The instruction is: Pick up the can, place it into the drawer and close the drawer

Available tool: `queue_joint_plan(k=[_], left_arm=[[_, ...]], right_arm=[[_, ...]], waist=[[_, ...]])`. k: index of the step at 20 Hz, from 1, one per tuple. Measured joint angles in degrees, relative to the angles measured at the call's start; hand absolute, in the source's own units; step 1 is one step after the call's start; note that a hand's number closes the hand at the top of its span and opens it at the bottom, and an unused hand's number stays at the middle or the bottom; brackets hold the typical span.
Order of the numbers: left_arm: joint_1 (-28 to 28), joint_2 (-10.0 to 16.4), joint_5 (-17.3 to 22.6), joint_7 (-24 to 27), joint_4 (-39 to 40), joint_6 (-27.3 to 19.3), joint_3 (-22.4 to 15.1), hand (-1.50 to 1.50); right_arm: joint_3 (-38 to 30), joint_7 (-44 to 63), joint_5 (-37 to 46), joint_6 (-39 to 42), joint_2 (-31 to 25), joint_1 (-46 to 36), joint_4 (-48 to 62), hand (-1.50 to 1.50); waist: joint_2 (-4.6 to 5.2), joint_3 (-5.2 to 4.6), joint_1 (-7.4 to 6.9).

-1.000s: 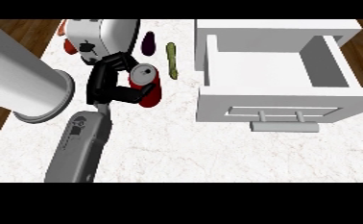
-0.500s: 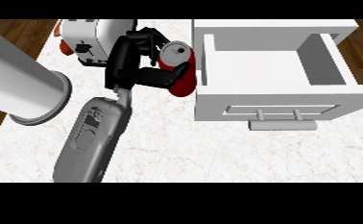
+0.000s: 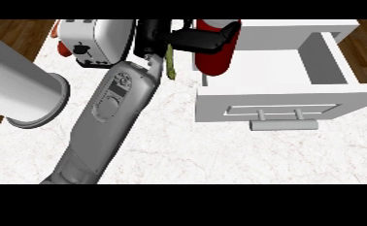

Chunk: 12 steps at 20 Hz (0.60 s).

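Observation:
The red can [image 3: 213, 59] hangs upright in my left hand [image 3: 192, 40], whose black fingers and thumb curl round its upper part. The can sits over the left wall of the open white drawer [image 3: 267, 106], at that drawer's far left corner. The can's top is cut off by the picture's upper edge. The drawer is pulled out towards me, its bare inside [image 3: 276, 70] showing and its bar handle [image 3: 283, 123] at the front. My grey left forearm [image 3: 114, 104] runs up from the lower left. My right hand does not show.
A white toaster [image 3: 97, 43] stands at the back left, just left of the hand. A thin green object [image 3: 171, 66] lies on the counter beside the can. A large pale grey cylinder [image 3: 28, 94] fills the left edge. Marble counter [image 3: 215, 157] spreads in front.
My left hand has carried the can up and to the right, from the counter near the toaster to the drawer's left wall. The drawer has stayed open.

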<state>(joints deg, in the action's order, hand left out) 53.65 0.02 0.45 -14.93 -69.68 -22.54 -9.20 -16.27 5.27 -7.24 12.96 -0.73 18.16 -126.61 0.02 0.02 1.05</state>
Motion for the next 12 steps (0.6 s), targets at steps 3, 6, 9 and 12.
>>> queue_joint_plan(k=[3,6,9,12], left_arm=[[5.24,-0.01,1.15,-1.44,3.55,-2.65,-1.04,1.50],[10.35,-0.01,2.48,-0.88,8.95,-3.78,-0.91,1.50],[14.36,-0.01,4.59,-1.24,12.89,-6.37,-2.98,1.50],[18.42,-0.02,7.39,0.06,17.98,-7.84,-4.07,1.50]], right_arm=[[0.78,-1.81,0.98,-0.34,0.23,0.16,1.56,-1.50],[0.76,-2.27,1.28,-0.53,0.24,-0.27,2.18,-1.50],[0.72,-0.89,0.92,-0.77,-0.39,-1.22,2.04,-1.50],[0.10,0.84,-0.45,-0.59,-1.13,-2.02,1.20,-1.50]], waist=[[0.03,0.00,0.12],[0.14,0.02,0.38],[0.17,0.02,0.60],[0.26,0.03,1.00]])
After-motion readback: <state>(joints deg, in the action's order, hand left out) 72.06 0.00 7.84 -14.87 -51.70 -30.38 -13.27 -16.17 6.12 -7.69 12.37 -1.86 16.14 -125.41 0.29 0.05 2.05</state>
